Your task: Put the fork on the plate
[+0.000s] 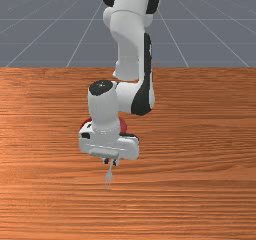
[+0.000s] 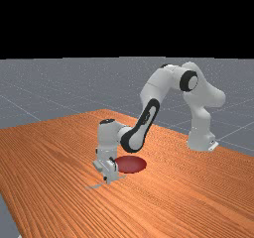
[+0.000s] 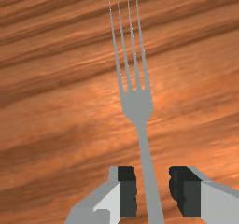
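In the front view my gripper (image 1: 111, 161) is low over the table, at the handle side of the grey fork (image 1: 108, 177), whose tines point away from the arm. The far view has the fork (image 2: 95, 186) under the hand. Seen from the wrist, the gripper (image 3: 153, 190) is open, with the handle of the fork (image 3: 137, 107) running between its fingers and a gap on each side. The dark red plate (image 1: 123, 126) is partly hidden behind the hand in the front view; in the far view the plate (image 2: 133, 164) lies just right of the hand.
The wooden table (image 1: 200, 184) extends around the fork and plate. Above the plate, in the front view, the arm's forearm and wrist reach across the table.
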